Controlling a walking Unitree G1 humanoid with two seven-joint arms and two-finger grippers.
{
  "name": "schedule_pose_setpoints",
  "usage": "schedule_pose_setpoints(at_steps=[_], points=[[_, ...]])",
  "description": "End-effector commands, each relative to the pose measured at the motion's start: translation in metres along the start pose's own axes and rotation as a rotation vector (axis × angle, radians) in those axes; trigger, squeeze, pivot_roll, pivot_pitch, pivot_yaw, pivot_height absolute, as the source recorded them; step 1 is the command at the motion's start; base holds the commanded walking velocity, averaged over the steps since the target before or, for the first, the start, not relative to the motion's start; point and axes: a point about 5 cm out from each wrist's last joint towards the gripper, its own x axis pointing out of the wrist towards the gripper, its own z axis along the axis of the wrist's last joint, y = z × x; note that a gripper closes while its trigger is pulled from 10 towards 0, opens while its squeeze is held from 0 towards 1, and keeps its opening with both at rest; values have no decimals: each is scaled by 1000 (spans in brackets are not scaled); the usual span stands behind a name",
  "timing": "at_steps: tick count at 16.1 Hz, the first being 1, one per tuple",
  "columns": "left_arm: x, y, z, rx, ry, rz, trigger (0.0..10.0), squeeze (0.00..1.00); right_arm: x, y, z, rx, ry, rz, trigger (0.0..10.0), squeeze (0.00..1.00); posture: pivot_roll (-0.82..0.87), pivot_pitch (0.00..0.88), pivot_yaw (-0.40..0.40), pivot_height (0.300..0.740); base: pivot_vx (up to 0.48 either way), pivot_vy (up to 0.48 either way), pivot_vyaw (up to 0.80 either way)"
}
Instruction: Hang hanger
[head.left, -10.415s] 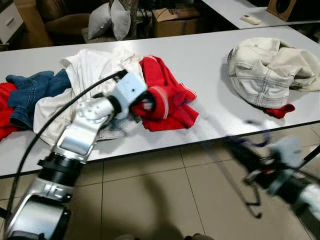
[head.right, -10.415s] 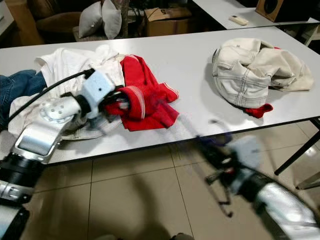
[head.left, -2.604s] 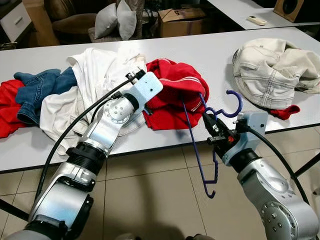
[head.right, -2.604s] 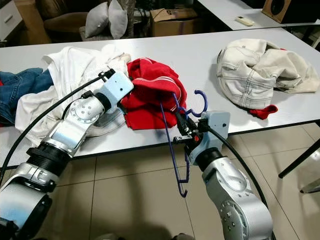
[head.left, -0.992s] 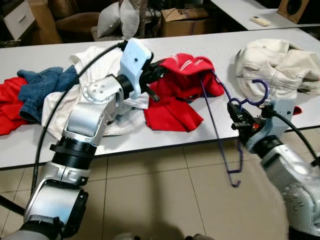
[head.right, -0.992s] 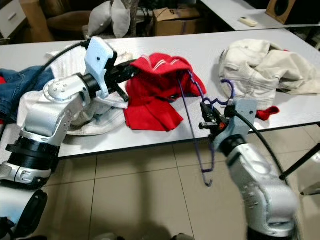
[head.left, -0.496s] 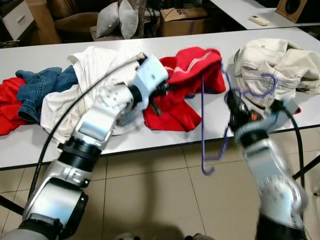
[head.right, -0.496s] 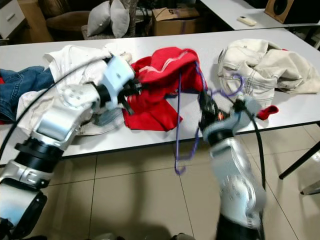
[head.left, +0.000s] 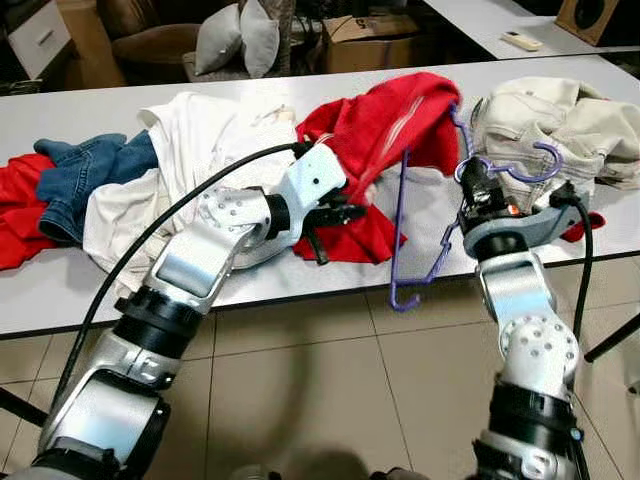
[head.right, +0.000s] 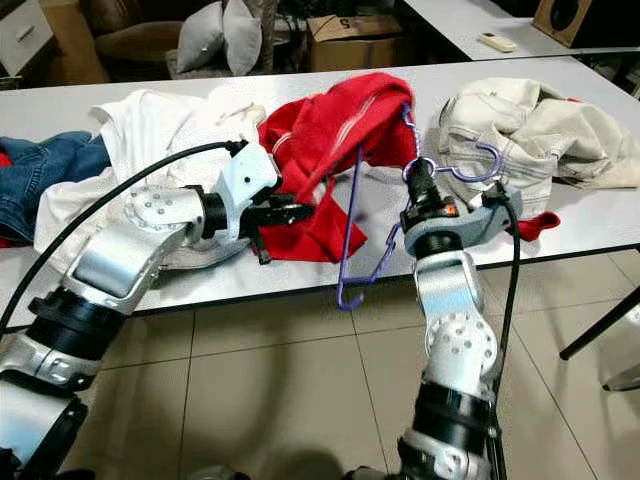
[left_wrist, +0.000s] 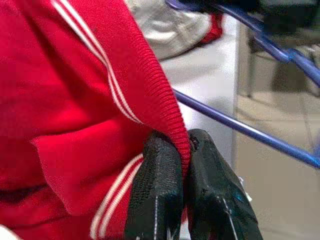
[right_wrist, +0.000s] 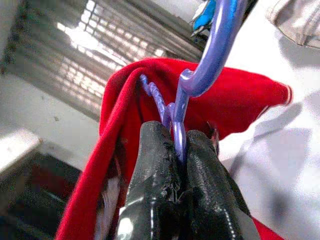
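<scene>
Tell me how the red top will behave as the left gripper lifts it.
Probably floppy: the red top drapes in folds from the hanger. Likely light, since the left gripper holds it by one pinched hem. It may slide off, being hooked on one hanger arm.

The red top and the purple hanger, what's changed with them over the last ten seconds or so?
The right gripper brought the purple hanger up and into the red top, which the left gripper held by the hem. Both remain clamped. Other clothes unmoved.

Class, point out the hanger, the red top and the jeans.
hanger (head.left: 399, 225), left eye view, on its long side bar.
red top (head.left: 385, 125), left eye view, on the lifted fabric.
jeans (head.left: 85, 175), left eye view, mid-fold.
</scene>
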Motion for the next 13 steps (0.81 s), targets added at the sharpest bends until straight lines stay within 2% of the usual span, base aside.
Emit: schedule_pose_setpoints(at_steps=[1,2,4,6,8,11,13], points=[[-3,-8,-13,-15,58,-68,0,0,3,8,16,168,-161,4,10000,0,-100,5,28,740,0,0,0],[-5,-12,-18,-20,81,-98,0,0,5,9,19,248,-190,1,10000,0,-96,9,22,740,0,0,0],[-6,-18,-18,-54,78,-134,0,0,9,12,21,317,-210,8,10000,0,-92,11,19,740,0,0,0],[-7,-25,-19,-94,66,-181,0,0,14,18,19,341,-204,25,10000,0,-88,12,17,740,0,0,0],[-7,-31,-12,-145,14,-219,0,0,16,19,17,343,-196,27,10000,0,-86,15,13,740,0,0,0],[-7,-46,-13,-159,21,-314,0,0,20,21,18,403,-217,26,10000,0,-85,19,12,740,0,0,0],[-7,-51,-7,-203,-27,-341,0,0,23,24,17,374,-213,37,10000,0,-85,20,12,740,0,0,0]])
